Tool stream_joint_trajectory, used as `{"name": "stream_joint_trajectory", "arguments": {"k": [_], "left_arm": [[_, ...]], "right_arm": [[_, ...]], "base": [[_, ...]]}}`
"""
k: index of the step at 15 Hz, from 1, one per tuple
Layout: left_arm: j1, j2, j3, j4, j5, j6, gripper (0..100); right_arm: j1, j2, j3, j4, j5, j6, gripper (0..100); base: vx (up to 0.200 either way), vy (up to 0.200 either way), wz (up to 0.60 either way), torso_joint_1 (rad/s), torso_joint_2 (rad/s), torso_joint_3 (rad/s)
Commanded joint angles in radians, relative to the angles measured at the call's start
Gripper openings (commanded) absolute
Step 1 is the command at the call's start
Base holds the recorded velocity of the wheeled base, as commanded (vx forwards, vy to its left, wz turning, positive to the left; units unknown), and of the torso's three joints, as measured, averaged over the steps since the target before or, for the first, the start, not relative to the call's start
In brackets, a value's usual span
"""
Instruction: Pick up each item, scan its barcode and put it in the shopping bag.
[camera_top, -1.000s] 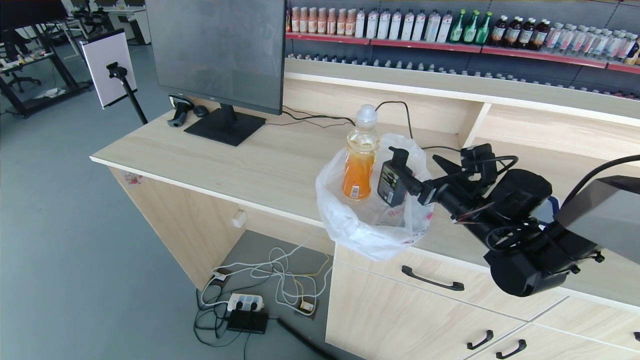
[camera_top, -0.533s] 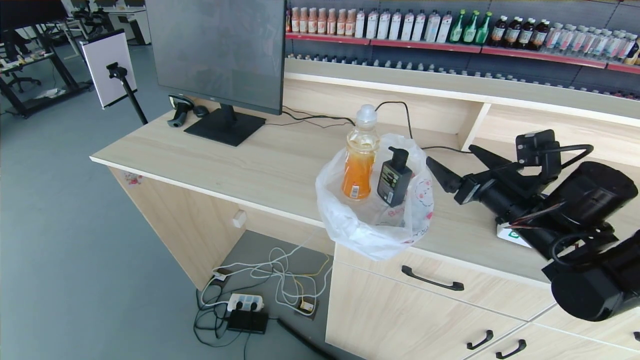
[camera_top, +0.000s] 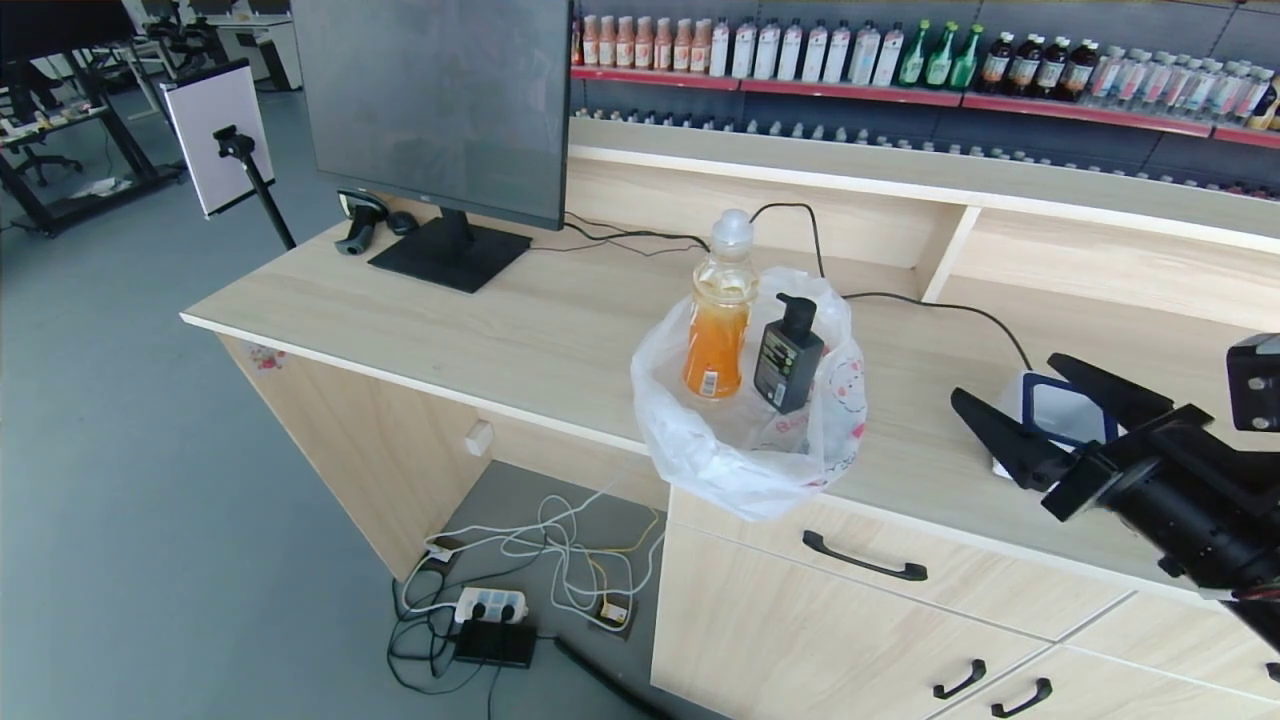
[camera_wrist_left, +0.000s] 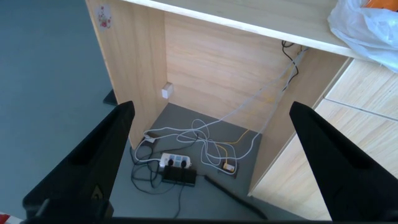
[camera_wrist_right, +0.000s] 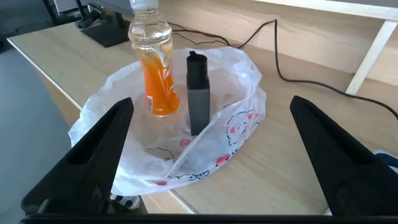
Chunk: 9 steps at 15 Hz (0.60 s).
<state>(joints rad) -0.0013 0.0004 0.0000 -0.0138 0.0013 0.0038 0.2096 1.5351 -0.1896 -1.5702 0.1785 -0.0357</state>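
A white plastic shopping bag (camera_top: 745, 440) (camera_wrist_right: 211, 146) sits at the counter's front edge. Inside it stand an orange juice bottle (camera_top: 718, 320) (camera_wrist_right: 154, 65) and a dark pump bottle (camera_top: 790, 355) (camera_wrist_right: 198, 93). My right gripper (camera_top: 1020, 415) hovers over the counter to the right of the bag, open and holding nothing. Just behind its fingers lies a flat blue-rimmed scanner (camera_top: 1060, 412) with a cable. My left gripper (camera_wrist_left: 211, 162) hangs open, facing the floor under the desk.
A monitor (camera_top: 440, 110) and a handheld scanner (camera_top: 357, 222) stand at the counter's back left. Cables run across the counter (camera_top: 560, 330). Drawers (camera_top: 860, 600) sit below the bag. A power strip and loose cords (camera_top: 500, 600) (camera_wrist_left: 177, 168) lie on the floor. Bottle shelves line the back.
My right gripper drew back to the right from the dark pump bottle in the bag, uncovering the flat scanner. The pump bottle stays standing in the bag.
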Motion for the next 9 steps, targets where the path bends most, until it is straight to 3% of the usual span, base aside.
{"name": "stream_joint_trajectory", "arguments": {"k": [1,4,5,9], "left_arm": [[0.0,0.0,0.0,-0.002,0.0,-0.001,100],[0.0,0.0,0.0,0.0,0.0,0.001,100],[0.0,0.0,0.0,-0.002,0.0,0.001,100],[0.0,0.0,0.0,0.0,0.0,-0.001,100]], "right_arm": [[0.001,-0.219,0.19,-0.001,-0.001,0.005,100],[0.002,-0.316,0.19,0.047,0.001,-0.001,100],[0.002,-0.377,0.19,0.139,0.001,-0.001,100],[0.028,-0.799,0.188,0.76,0.007,-0.03,100]], "base": [[0.0,0.0,0.0,0.0,0.0,0.0],[0.0,0.0,0.0,0.0,0.0,0.0],[0.0,0.0,0.0,0.0,0.0,0.0],[0.0,0.0,0.0,0.0,0.0,0.0]]}}
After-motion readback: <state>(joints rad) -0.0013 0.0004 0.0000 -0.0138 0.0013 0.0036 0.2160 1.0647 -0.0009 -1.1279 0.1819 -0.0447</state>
